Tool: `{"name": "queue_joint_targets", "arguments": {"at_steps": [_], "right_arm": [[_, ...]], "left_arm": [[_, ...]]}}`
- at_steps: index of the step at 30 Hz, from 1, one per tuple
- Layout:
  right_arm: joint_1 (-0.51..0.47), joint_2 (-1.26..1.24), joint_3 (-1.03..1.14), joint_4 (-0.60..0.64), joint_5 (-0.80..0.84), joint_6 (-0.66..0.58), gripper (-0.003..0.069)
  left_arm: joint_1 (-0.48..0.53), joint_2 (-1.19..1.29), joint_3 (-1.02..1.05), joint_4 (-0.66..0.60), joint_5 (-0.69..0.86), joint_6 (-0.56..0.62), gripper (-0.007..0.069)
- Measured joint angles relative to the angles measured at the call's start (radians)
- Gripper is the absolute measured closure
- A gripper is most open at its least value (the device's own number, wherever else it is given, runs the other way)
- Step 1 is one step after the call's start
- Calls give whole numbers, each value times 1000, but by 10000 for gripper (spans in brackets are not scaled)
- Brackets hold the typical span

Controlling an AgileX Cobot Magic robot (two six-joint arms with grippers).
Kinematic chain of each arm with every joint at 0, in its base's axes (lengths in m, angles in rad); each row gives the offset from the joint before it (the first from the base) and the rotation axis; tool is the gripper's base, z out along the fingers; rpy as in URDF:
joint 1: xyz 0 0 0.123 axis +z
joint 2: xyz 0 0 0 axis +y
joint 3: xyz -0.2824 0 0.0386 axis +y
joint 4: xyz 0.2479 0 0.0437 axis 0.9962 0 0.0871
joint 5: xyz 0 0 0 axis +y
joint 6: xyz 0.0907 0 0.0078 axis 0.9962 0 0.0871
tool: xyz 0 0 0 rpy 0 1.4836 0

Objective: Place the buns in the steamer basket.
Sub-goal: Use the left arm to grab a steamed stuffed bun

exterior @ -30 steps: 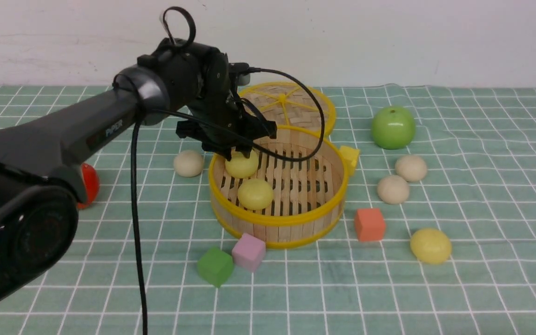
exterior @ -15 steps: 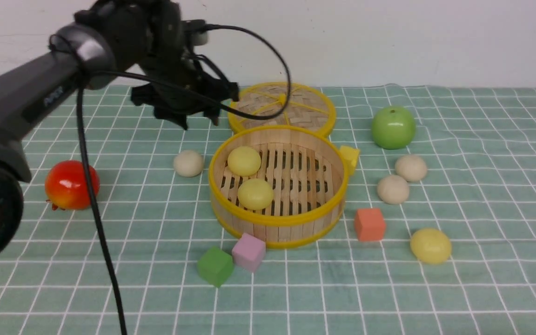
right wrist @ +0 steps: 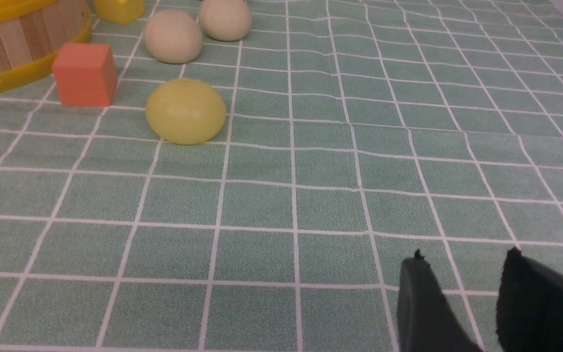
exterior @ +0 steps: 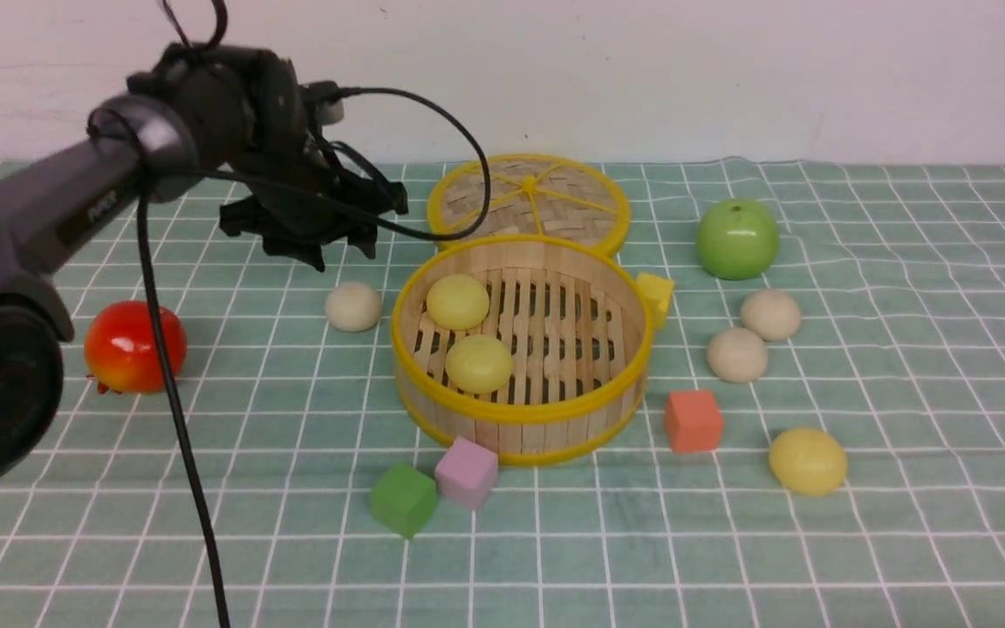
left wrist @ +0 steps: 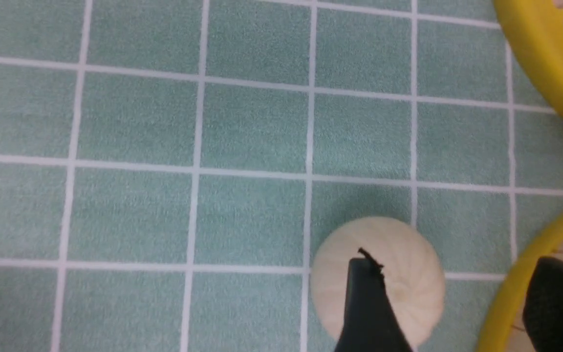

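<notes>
two of six buns done: two pale yellow buns (exterior: 458, 302) (exterior: 479, 363) sit on the slatted floor of the steamer basket (exterior: 537, 432), toward its left side, one behind the other.

four are left on the bench (exterior: 293, 541):
- a cream bun (exterior: 353, 306) just beside the basket's left wall
- two cream buns (exterior: 770, 315) (exterior: 737, 355) close together, right of the basket
- a yellow bun (exterior: 808, 460) front right, near the orange cube (exterior: 693, 420)

so about a third done by my count.

the left end effector (exterior: 345, 255) is up off the bench, jaws spread wide and empty, over the cloth just behind the left cream bun. in the left wrist view that bun shows partly behind one finger (left wrist: 367, 303), and the basket rim is at the other. likely next pick, not gripped yet.

the right end effector (right wrist: 463, 256) hangs low over bare cloth at the right, jaws part way apart with nothing between them. the yellow bun is well ahead of it.

vs a second ago: the left end effector was down inside the basket at the far yellow bun, and now it is out and over to the left. that bun stays put where it was dropped. the red apple (exterior: 127, 346), then mostly hidden by the arm, is in full view. nothing else has moved.
</notes>
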Motion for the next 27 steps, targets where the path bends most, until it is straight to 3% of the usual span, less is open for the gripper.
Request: {"name": "queue_joint_targets", "arguments": {"at_steps": [10, 16, 27], "right_arm": [[0, 0, 0, 0, 0, 0, 421], [0, 0, 0, 0, 0, 0, 421], [0, 0, 0, 0, 0, 0, 421]], "left_arm": [[0, 40, 0, -5, -30, 0, 218], [0, 57, 0, -12, -31, 0, 266], [0, 77, 0, -12, -18, 0, 505]]}}
